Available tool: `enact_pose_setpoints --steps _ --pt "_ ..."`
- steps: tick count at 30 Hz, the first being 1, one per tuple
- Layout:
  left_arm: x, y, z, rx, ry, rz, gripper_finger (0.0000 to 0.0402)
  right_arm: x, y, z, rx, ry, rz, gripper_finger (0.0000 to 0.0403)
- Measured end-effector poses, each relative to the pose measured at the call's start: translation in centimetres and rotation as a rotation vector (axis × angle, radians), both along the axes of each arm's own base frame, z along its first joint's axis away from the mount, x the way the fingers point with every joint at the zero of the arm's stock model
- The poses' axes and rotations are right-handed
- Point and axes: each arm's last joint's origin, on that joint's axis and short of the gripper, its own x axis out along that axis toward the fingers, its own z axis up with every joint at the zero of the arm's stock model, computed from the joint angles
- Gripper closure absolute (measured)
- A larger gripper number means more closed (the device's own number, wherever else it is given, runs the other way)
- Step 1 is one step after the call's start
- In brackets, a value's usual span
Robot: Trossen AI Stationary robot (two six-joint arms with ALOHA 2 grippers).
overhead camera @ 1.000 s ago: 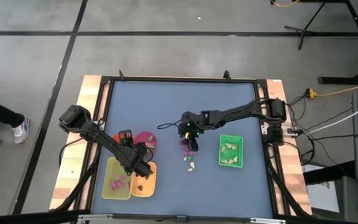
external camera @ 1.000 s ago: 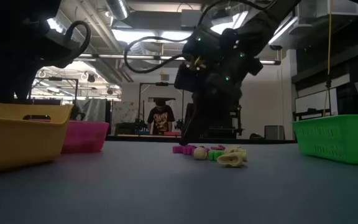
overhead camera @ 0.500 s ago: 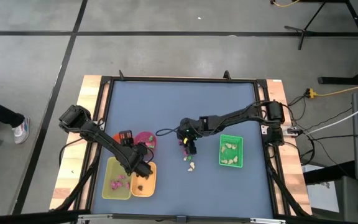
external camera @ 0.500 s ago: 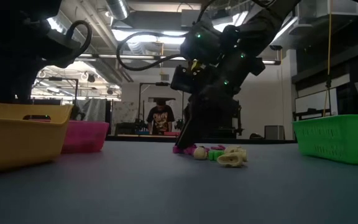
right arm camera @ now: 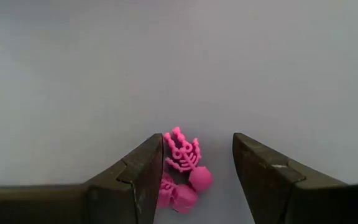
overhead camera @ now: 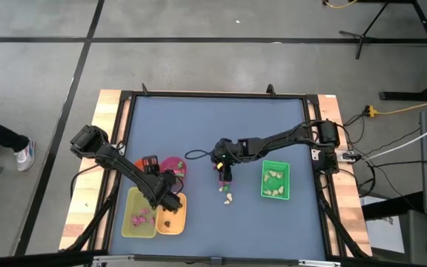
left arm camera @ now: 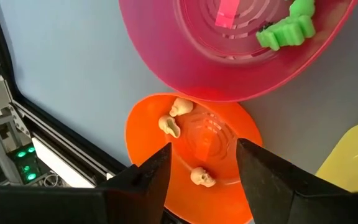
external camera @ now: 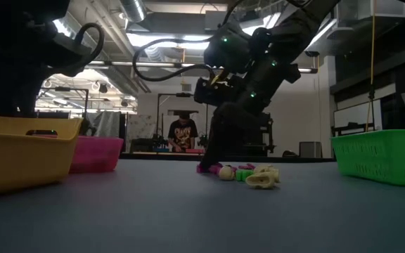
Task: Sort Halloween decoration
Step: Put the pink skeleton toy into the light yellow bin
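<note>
Small Halloween trinkets lie in a loose heap on the blue table: magenta skeleton pieces [right arm camera: 182, 158], cream ones [external camera: 262, 179] and a green one [external camera: 241, 174]. My right gripper [right arm camera: 197, 146] is open and slants down over the heap [overhead camera: 227, 193], one finger on either side of the magenta pieces; whether a finger touches them, I cannot tell. My left gripper [left arm camera: 204, 152] stands open above the orange bowl [left arm camera: 148, 124], which holds three cream skulls. The pink bowl [left arm camera: 166, 50] beside it holds green pieces.
A yellow tray [overhead camera: 132, 200] with magenta pieces stands at the near left beside the two bowls. A green tray [overhead camera: 264, 180] with cream pieces stands to the right of the heap. A person [external camera: 181, 133] stands in the room beyond the table.
My right gripper has turned at the wrist above the heap, swinging its fingers a little toward the table's left, and has stayed open. The trinkets have not moved.
</note>
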Motion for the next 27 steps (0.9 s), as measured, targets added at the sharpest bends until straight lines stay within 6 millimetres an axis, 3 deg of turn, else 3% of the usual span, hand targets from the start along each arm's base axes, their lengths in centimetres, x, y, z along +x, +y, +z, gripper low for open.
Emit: enact_pose_setpoints --steps 10,21,27 --pt "0.14 -0.08 -0.08 -0.009 -0.015 0.0 0.0237 -0.3 0.18 -0.18 0.076 0.036 0.064 0.021" --pt "0.14 -0.07 -0.08 -0.009 -0.015 0.001 0.0237 -0.33 0.08 -0.22 0.016 0.041 0.024 0.021" --pt "0.14 -0.08 -0.07 -0.009 -0.016 0.0 0.0237 -0.34 0.11 -0.23 0.019 0.042 0.027 0.0256"
